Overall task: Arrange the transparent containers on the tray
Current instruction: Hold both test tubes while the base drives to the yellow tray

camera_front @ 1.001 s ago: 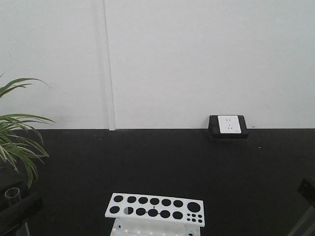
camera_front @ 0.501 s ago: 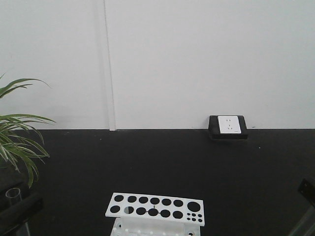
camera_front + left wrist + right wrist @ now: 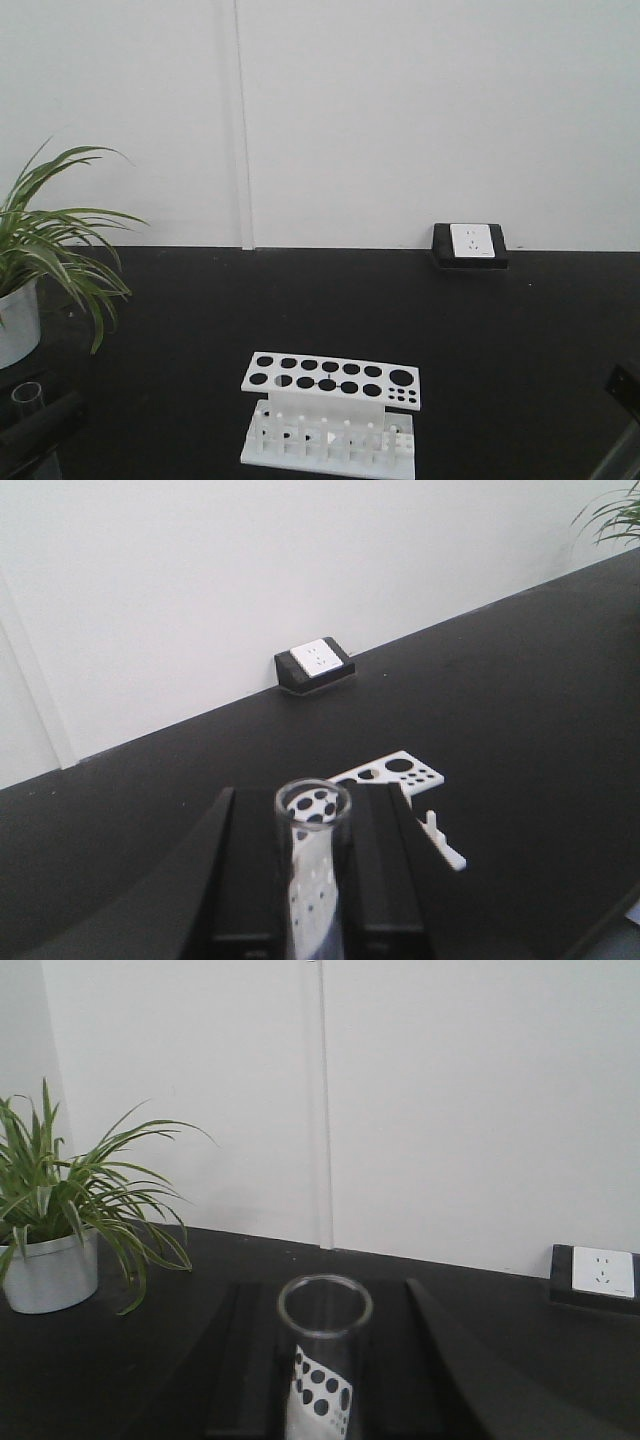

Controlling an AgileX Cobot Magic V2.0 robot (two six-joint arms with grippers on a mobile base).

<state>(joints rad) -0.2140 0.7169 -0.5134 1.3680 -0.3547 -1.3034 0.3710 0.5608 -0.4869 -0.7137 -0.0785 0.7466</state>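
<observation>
**Test tube (image 3: 313, 875) upright in each gripper, yellow tray out of sight**

Left gripper (image 3: 306, 815) has its jaws closed on one tube. The dark fingers (image 3: 245, 880) press the glass from either side, with the long axis vertical and the open rim up. Right gripper (image 3: 325, 1295) carries a second tube (image 3: 323, 1360) the same way. Its jaws seem closed on the glass, though the dark pads merge with the black bench (image 3: 520, 330), so contact on one side is hard to confirm.

Both tubes hang clear of the white holed rack (image 3: 335, 378). It stands on the bench ahead of the arms and between them, with no tube visible in it.

No view shows the tray. Its direction from either gripper cannot be told, nor which arm is nearer. In my judgement the coming carry depends on locating the tray first, and on keeping each tube's axis vertical until it is over the tray.
</observation>
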